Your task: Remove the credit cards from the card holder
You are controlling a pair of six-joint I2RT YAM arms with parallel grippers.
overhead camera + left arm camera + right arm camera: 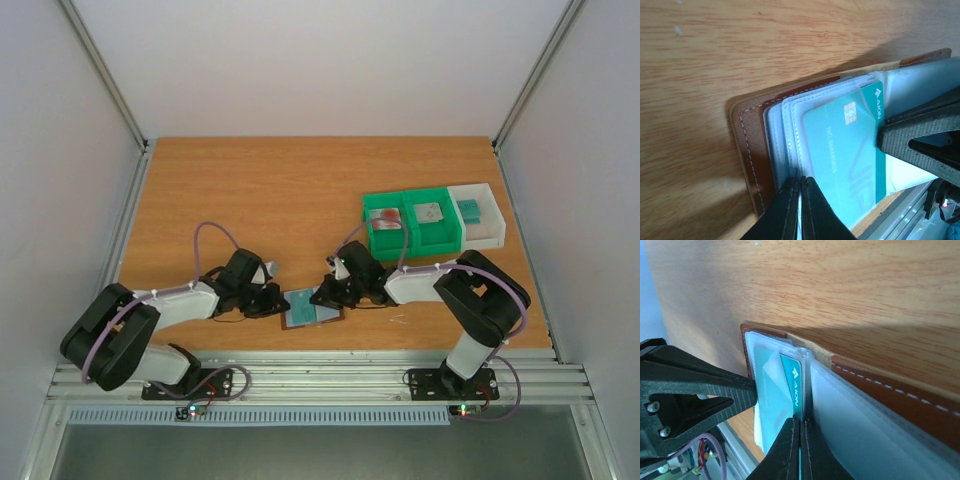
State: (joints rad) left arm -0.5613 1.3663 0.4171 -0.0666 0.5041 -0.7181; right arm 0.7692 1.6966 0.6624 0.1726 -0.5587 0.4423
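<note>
While the open card holder (312, 308) lies on the surface (250, 200), the left pincer (801, 180) nips its edge (jaws together); the right pincer (801, 421) is closed beside the teal card (840, 150).

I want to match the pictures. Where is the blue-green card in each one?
Top camera: the card is small, low centre.
Left wrist: card fills the middle right.
Right wrist: card is a thin strip, lower centre.
Shared landmark: the brown wallet around it.
</note>
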